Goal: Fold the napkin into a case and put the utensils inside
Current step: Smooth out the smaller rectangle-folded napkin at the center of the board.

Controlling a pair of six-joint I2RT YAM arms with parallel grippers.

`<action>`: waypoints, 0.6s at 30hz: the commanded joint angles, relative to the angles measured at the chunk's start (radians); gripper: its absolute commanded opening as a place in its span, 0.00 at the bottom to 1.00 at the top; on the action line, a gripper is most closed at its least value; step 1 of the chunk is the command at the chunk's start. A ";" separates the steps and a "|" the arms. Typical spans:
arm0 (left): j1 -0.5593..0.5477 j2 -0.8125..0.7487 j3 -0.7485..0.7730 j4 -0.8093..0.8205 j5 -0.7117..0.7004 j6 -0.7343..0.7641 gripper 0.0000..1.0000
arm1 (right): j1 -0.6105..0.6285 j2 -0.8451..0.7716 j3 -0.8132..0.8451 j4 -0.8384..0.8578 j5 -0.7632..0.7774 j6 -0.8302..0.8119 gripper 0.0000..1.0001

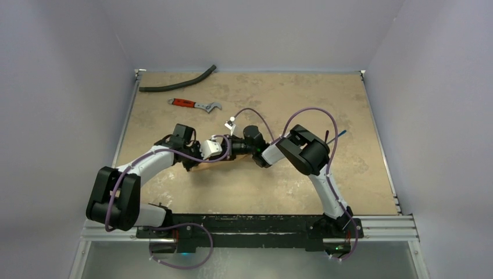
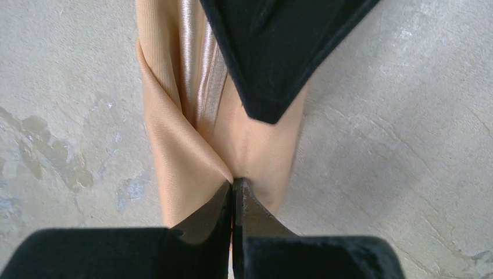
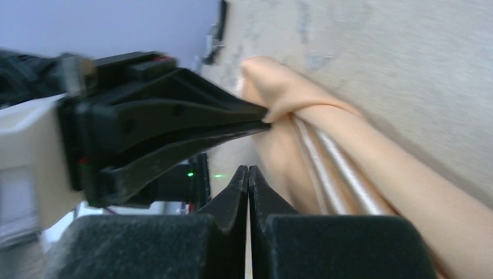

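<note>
Left wrist view: the left gripper (image 2: 234, 195) has its jaws pressed together, with a pucker of the napkin (image 2: 174, 151) pinched at their tips. The peach cloth runs from there toward 12 o'clock as a narrow, gathered strip with glossy ridges along its middle, closer to a loose roll than a flat pouch. The right gripper (image 3: 248, 174) comes in from 12 o'clock, also with its jaws together. Its tip sits over the strip, very near the left one. It has no cloth between its jaws.

The napkin lies on the mottled tan table (image 2: 395, 145). From above, both wrists cover most of it, and only a sliver shows beneath them. The blue fork (image 1: 343, 133) and the dark spoon (image 1: 328, 137) lie on the table at about 3 o'clock from the grippers, partly behind the right arm's elbow. A red-handled wrench (image 1: 195, 104) lies at 11 o'clock, and a black hose (image 1: 177, 85) lies beyond it.

The risks, as I judge them:
- **Slipping:** the pinch holds only a small gather, so a pull could slide the slick fabric free or drag the whole strip.
- **Bunching:** the bunched folds may set as a twist with no open mouth for the utensils.
- **Collision:** the grippers are so close that a careless move could knock them together.
- **Scattering:** a swing of the right elbow could scatter the fork and spoon.
</note>
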 commanded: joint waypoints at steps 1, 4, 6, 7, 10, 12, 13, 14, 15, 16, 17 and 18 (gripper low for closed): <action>0.010 0.074 -0.036 -0.069 -0.037 0.024 0.00 | 0.005 0.035 -0.010 0.362 -0.109 0.127 0.00; 0.010 0.070 -0.036 -0.072 -0.032 0.029 0.00 | 0.007 0.027 0.018 0.300 -0.053 0.111 0.00; 0.010 0.067 -0.038 -0.073 -0.030 0.031 0.00 | 0.012 -0.006 0.031 0.196 0.016 0.061 0.00; 0.011 0.064 -0.040 -0.073 -0.031 0.030 0.00 | 0.014 -0.018 0.045 0.133 0.055 0.035 0.00; 0.011 0.055 -0.048 -0.074 -0.030 0.033 0.00 | 0.019 -0.026 0.097 0.028 0.126 0.017 0.00; 0.010 0.046 -0.053 -0.075 -0.030 0.035 0.00 | 0.020 -0.015 0.128 -0.004 0.151 0.021 0.00; 0.010 0.041 -0.054 -0.076 -0.030 0.036 0.00 | 0.026 -0.005 0.148 -0.028 0.158 0.026 0.00; 0.010 0.036 -0.056 -0.077 -0.029 0.038 0.00 | 0.029 0.003 0.172 -0.064 0.170 0.018 0.00; 0.011 0.032 -0.059 -0.077 -0.028 0.040 0.00 | 0.032 0.011 0.188 -0.086 0.182 0.015 0.00; 0.011 0.029 -0.059 -0.077 -0.027 0.041 0.00 | 0.036 0.020 0.201 -0.093 0.189 0.022 0.00; 0.011 0.026 -0.060 -0.077 -0.024 0.041 0.00 | 0.039 0.030 0.218 -0.107 0.197 0.024 0.00; 0.011 0.027 -0.058 -0.080 -0.022 0.040 0.00 | 0.044 0.040 0.234 -0.133 0.206 0.017 0.00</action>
